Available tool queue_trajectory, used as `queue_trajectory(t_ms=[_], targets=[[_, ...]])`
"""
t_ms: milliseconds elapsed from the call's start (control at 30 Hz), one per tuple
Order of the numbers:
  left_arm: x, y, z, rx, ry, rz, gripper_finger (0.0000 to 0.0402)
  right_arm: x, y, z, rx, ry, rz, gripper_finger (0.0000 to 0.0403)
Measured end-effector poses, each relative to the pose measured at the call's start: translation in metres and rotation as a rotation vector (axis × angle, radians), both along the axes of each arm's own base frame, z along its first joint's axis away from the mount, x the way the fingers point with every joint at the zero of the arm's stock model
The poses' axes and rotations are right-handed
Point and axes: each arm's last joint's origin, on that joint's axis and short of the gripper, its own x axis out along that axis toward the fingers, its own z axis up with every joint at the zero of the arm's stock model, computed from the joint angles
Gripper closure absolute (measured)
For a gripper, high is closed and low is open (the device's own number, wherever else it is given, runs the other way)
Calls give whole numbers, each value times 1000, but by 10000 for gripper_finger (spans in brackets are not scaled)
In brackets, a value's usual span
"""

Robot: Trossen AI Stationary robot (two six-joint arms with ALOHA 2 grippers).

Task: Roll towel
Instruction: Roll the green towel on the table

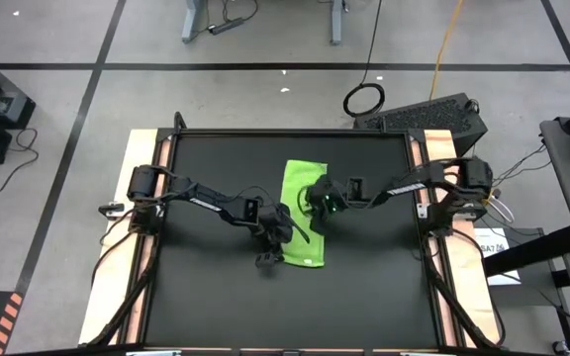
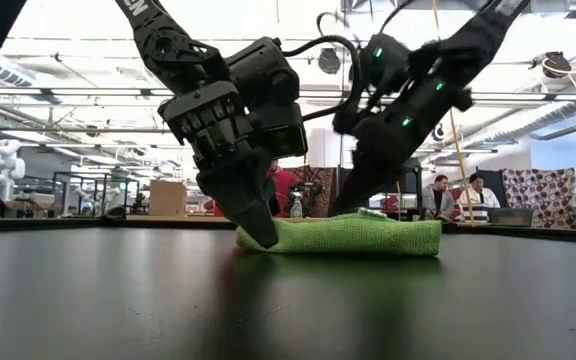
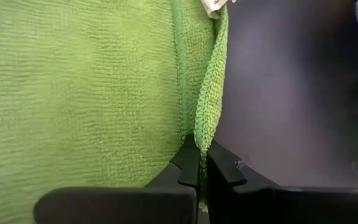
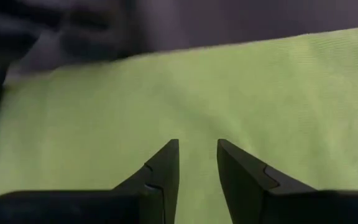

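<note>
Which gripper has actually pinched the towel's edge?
The left gripper: it is shut on the towel, a raised fold of its hem caught between the fingers. The right gripper is open over the flat cloth, gripping nothing.

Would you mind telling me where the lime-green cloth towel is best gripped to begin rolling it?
Probably at a thin edge, from above. The lime-green cloth towel lies flat on the black table; only its hem lifts into a pinchable ridge, as where the left gripper holds it.

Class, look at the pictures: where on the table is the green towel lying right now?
In the high view the towel lies flat near the middle of the black table, between the left gripper pinching its edge and the right gripper above it.
</note>
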Motion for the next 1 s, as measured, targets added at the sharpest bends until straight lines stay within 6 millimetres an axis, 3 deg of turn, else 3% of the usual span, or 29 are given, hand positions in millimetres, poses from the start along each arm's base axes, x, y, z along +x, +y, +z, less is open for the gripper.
queue_trajectory(t_ms=[267, 500, 733, 1000], targets=[[-1, -13, 0, -25, 16, -19, 392, -18, 86, 32, -143, -31, 144, 303], [-1, -16, 1, -15, 9, -20, 391, -46, 161, 20, -308, -92, 288, 303], [1, -15, 1, -9, -6, -13, 391, -67, 194, -14, -430, -212, 289, 300], [1, -15, 2, -17, 2, 0, 391, -56, 210, -53, -567, -191, 320, 251]])
